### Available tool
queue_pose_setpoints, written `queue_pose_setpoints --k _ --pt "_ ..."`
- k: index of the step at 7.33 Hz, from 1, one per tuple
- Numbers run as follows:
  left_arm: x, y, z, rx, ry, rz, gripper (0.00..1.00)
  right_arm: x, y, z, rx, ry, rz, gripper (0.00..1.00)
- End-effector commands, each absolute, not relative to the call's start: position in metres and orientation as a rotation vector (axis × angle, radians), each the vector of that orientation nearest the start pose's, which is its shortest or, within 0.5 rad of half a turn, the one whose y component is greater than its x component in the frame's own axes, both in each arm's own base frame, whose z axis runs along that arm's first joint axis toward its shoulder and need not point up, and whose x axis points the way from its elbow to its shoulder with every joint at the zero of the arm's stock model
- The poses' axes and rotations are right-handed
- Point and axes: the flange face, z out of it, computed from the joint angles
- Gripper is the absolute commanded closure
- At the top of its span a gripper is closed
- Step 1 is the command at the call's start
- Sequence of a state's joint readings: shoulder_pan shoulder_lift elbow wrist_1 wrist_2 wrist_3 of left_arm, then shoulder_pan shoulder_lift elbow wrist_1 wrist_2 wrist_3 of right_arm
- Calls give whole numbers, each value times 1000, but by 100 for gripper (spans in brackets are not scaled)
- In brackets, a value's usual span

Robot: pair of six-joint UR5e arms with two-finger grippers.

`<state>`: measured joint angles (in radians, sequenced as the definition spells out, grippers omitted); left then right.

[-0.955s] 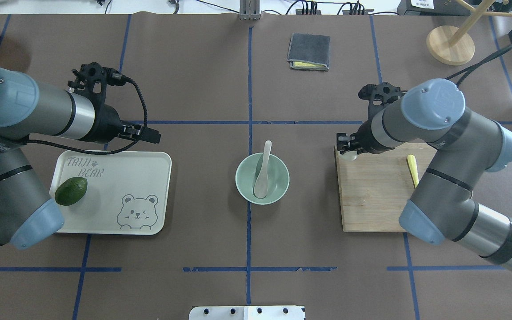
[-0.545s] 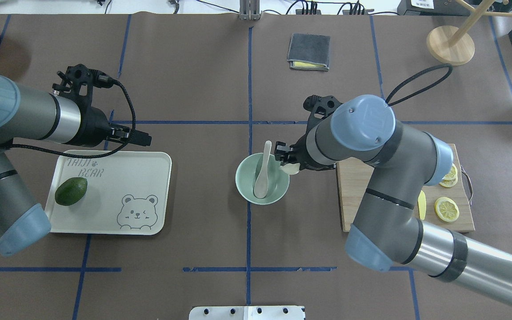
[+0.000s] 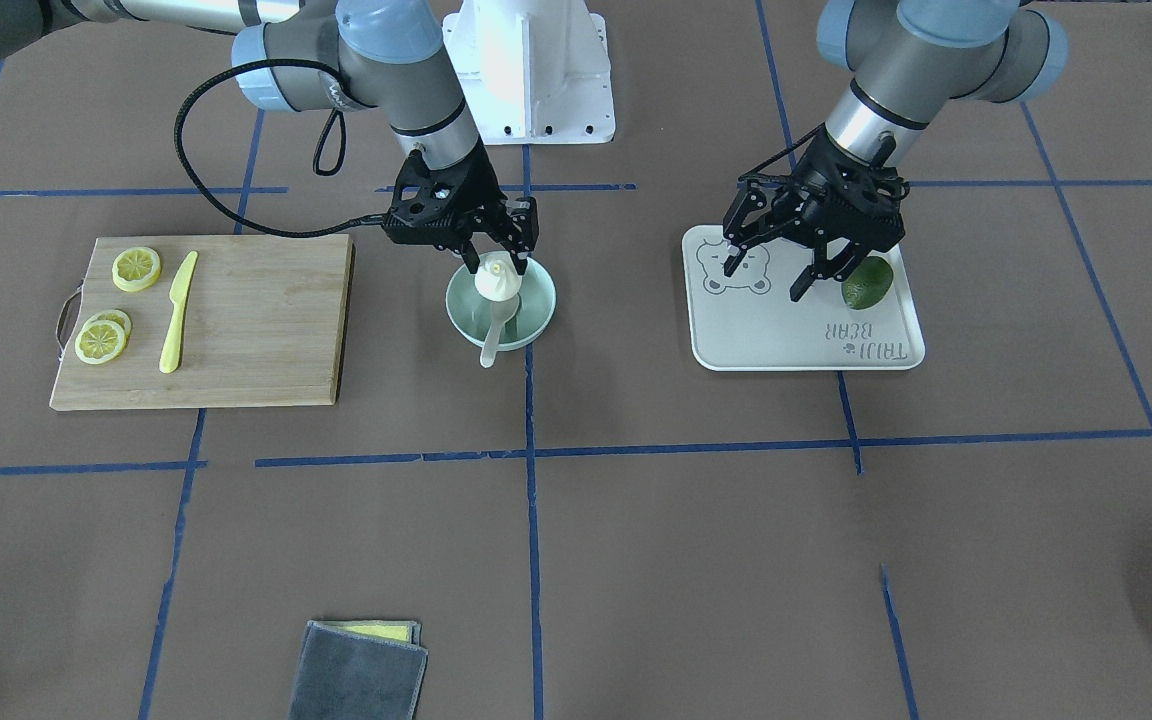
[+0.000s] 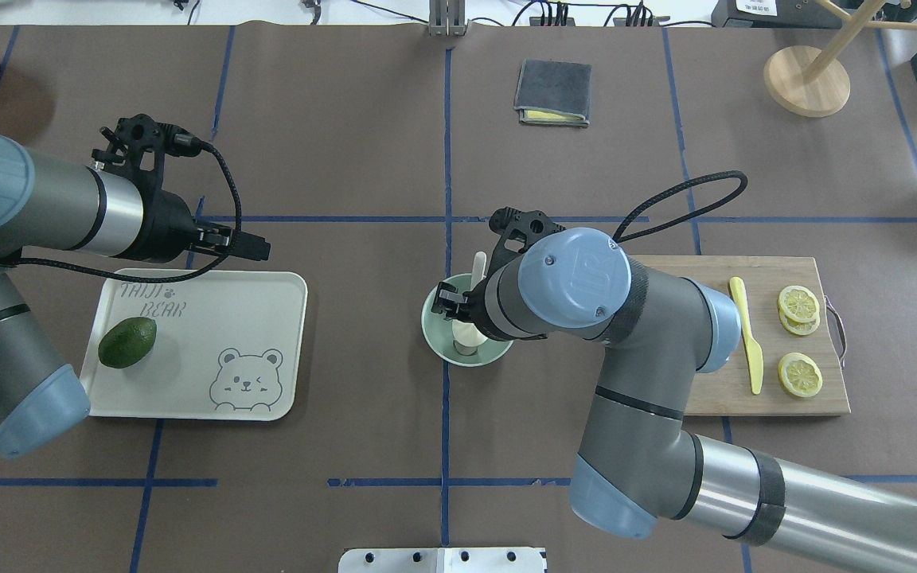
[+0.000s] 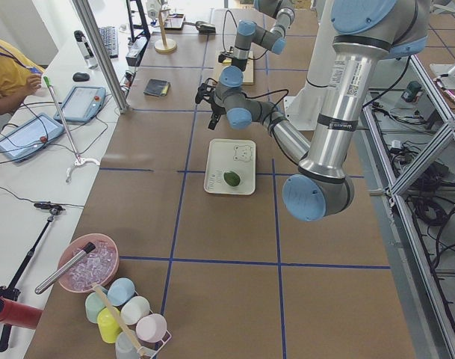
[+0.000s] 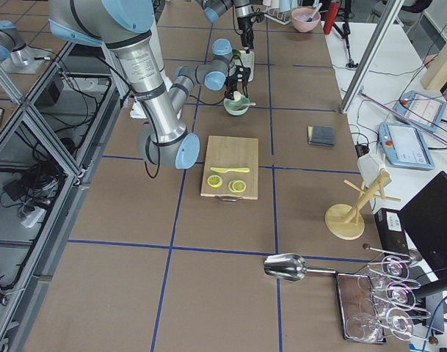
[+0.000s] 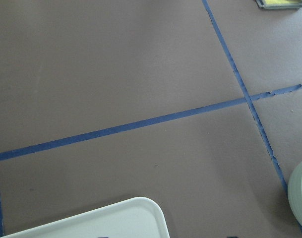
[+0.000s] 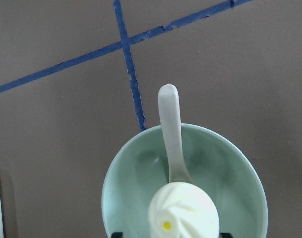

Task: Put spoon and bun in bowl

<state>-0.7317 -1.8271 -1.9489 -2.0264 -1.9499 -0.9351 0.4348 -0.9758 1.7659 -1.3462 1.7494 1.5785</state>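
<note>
The mint-green bowl (image 3: pixel 536 320) stands at the table's middle, with the off-white spoon (image 3: pixel 489 350) lying in it, handle over the rim. My right gripper (image 3: pixel 496 265) hangs right over the bowl, opening to release the white bun (image 3: pixel 494 285). In the right wrist view the bun (image 8: pixel 183 210) sits over the spoon's scoop (image 8: pixel 169 129) inside the bowl (image 8: pixel 136 173). My left gripper (image 3: pixel 771 275) is open and empty above the bear-print tray (image 3: pixel 796 340), beside the avocado (image 3: pixel 868 282).
A wooden cutting board (image 3: pixel 256 320) with lemon slices (image 3: pixel 136 268) and a yellow knife (image 3: pixel 176 310) lies on my right side. A folded grey cloth (image 4: pixel 552 91) and a wooden stand (image 4: pixel 806 79) are at the far edge.
My right arm carried the bun from the cutting board leftward to over the bowl. My left arm drew back a little over the tray.
</note>
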Motion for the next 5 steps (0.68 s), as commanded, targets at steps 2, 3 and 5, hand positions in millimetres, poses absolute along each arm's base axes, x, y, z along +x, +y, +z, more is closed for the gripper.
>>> queue_pose_setpoints --k 2,3,5 --pt "331 -436 344 414 969 187 16 -486 -396 249 59 -993 348 0" --pt "308 -445 367 446 916 224 16 -431 -404 291 44 -959 278 0" --pt "244 -460 414 489 820 318 16 -317 -433 378 93 -861 120 0"
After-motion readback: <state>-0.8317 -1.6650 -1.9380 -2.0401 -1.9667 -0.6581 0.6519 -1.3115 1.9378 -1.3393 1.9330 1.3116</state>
